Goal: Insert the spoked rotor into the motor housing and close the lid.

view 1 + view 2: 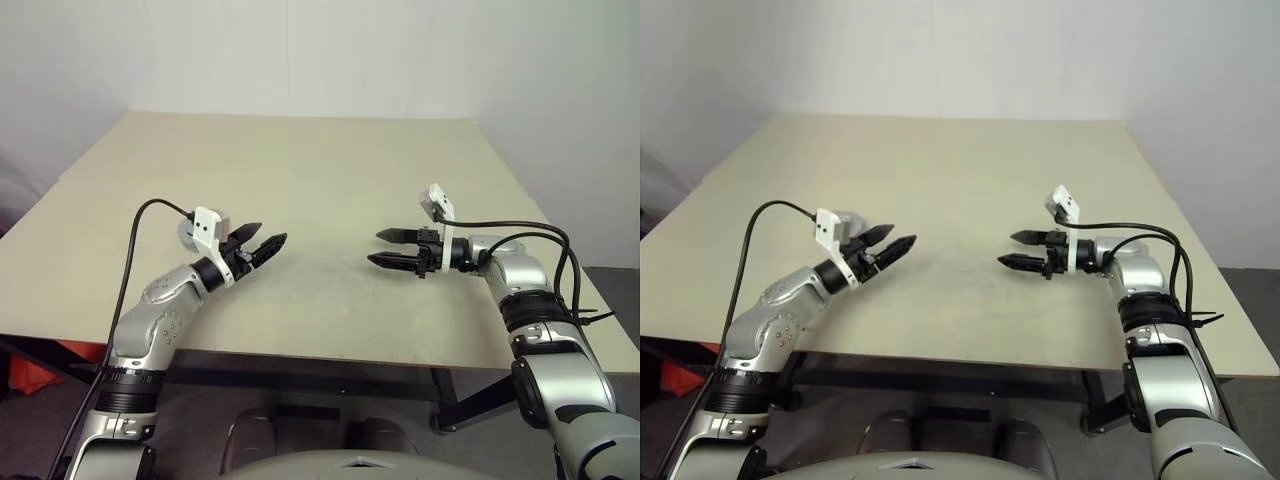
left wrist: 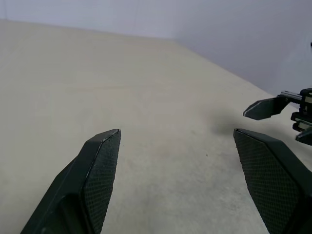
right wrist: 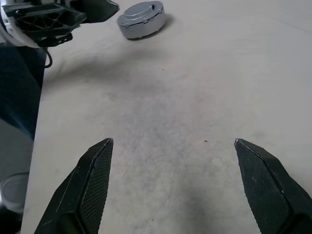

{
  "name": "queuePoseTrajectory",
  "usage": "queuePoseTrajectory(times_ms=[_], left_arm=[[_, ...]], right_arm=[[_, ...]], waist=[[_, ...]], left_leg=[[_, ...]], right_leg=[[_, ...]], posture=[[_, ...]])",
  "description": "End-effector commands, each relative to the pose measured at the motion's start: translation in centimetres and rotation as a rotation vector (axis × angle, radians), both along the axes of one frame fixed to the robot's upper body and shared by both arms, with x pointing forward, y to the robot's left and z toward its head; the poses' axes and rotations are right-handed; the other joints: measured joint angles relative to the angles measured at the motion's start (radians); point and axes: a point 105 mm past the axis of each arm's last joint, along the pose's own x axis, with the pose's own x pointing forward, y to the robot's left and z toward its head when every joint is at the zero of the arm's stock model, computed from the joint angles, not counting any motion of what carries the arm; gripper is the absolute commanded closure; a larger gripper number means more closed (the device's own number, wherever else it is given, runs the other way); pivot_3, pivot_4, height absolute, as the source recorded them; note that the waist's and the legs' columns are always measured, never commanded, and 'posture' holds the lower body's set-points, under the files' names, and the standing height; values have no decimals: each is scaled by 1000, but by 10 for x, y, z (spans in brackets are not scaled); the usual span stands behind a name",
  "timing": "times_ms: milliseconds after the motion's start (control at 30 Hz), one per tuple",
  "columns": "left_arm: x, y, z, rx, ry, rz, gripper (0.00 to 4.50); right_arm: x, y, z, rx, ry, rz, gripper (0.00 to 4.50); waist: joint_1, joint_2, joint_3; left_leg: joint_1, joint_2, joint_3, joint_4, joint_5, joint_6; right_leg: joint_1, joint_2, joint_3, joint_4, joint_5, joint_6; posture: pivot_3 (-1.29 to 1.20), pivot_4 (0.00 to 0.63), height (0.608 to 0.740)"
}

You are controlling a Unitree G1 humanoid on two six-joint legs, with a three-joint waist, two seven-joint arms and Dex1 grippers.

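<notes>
Beige worktop (image 1: 320, 190) bears the motor housing (image 3: 141, 20), lid (image 3: 138, 12) on top, flat face up, no readable writing; left end effector (image 1: 262, 247) spread; right end effector (image 1: 392, 249) spread, both empty.

A round, squat grey-silver motor housing (image 3: 141, 19) is seen standing flat on the beige surface (image 3: 204, 87), with its lid (image 3: 139, 13) closed on top. Small raised details are carried on the lid's flat face. The housing is placed just beside the left hand (image 1: 262, 246), on its far side.
</notes>
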Motion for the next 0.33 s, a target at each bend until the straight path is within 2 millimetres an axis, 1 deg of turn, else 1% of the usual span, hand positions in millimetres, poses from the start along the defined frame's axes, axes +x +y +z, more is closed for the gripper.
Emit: queuePoseTrajectory(times_ms=[33, 333], left_arm=[[-1, 2, 13, 0, -41, -17, 572], [1, 0, 16, -2, -38, -32, 572]], right_arm=[[4, 1, 12, 34, -51, -8, 0], [8, 2, 16, 49, -67, -32, 0]], waist=[[0, 0, 0], [0, 0, 0]], left_leg=[[0, 0, 0, 0, 0, 0], [0, 0, 0, 0, 0, 0]], right_leg=[[0, 0, 0, 0, 0, 0], [0, 0, 0, 0, 0, 0]], posture=[[0, 0, 740], [0, 0, 740]])
